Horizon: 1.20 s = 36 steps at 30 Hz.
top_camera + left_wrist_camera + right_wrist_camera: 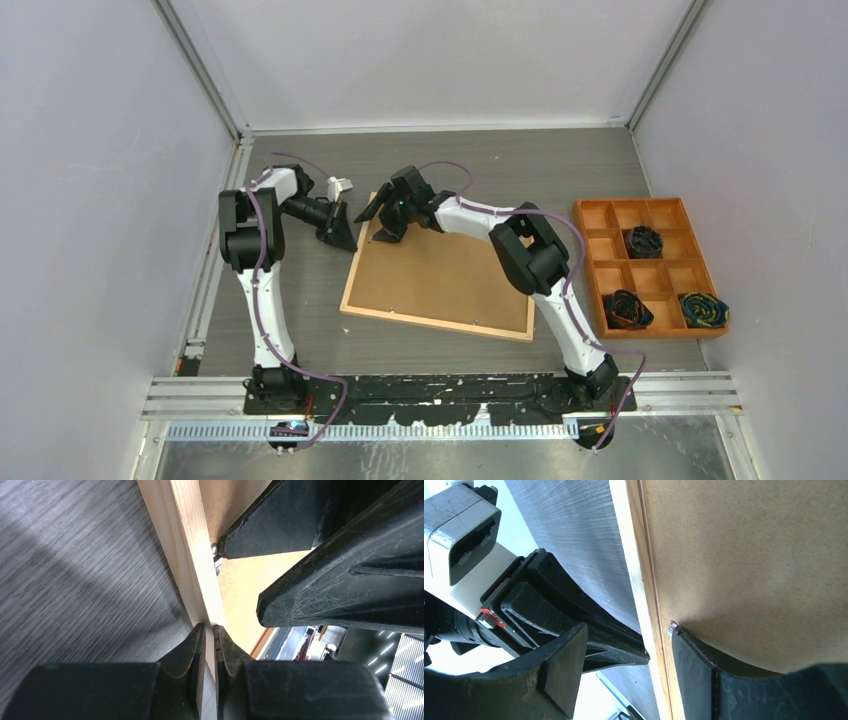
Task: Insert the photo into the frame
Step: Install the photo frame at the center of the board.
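Left tool is clenching the frame, probably steadying it, while open right tool is pressing the photo board's retaining tab.

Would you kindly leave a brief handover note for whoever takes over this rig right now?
Left pincer: shut, tips on the left rail of the thin light-wood picture frame.
Right pincer: open, holding nothing; one fingertip against a small metal tab by that rail.
Things: frame lies face down on the grey table; the photo's plain brown board back fills it.
Done: photo appears seated in the frame.
Left: probably securing the tabs; not confirmable from here.
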{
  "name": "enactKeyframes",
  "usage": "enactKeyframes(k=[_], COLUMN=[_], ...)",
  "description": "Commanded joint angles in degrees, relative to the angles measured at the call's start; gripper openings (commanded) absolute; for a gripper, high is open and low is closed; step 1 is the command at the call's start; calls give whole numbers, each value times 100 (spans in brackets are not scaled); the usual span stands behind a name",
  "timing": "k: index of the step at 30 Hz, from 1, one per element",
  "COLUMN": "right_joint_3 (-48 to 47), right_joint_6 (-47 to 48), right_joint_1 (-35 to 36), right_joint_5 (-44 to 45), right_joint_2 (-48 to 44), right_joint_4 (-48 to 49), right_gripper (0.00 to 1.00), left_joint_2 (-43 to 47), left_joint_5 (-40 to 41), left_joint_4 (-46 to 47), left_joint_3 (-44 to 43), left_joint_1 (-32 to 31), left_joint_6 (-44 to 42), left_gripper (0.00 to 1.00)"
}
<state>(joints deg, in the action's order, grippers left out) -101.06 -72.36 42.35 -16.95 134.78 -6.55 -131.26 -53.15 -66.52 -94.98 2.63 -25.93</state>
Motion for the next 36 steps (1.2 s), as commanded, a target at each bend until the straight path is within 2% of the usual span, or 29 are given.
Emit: enactKeyframes(k=[1, 8, 19, 36], right_joint_3=[-213, -197, 549, 10], right_joint_6=[-46, -61, 205, 445], right_joint_1=[133, 139, 235, 251], right_joint_5=[-35, -10, 424, 816], right_joint_2=[221, 176, -511, -89], right_joint_4=[-75, -104, -396, -603], right_gripper=[67, 67, 69, 70], left_joint_2=[-27, -49, -17, -3], left_joint_5=[83, 102, 120, 115], left_joint_4=[172, 177, 191, 188], left_joint_3=[97, 109, 120, 137], left_joint_1=[-35, -44, -44, -69], left_joint_6=[-62, -68, -89, -100], left_gripper=[12, 10, 9, 8])
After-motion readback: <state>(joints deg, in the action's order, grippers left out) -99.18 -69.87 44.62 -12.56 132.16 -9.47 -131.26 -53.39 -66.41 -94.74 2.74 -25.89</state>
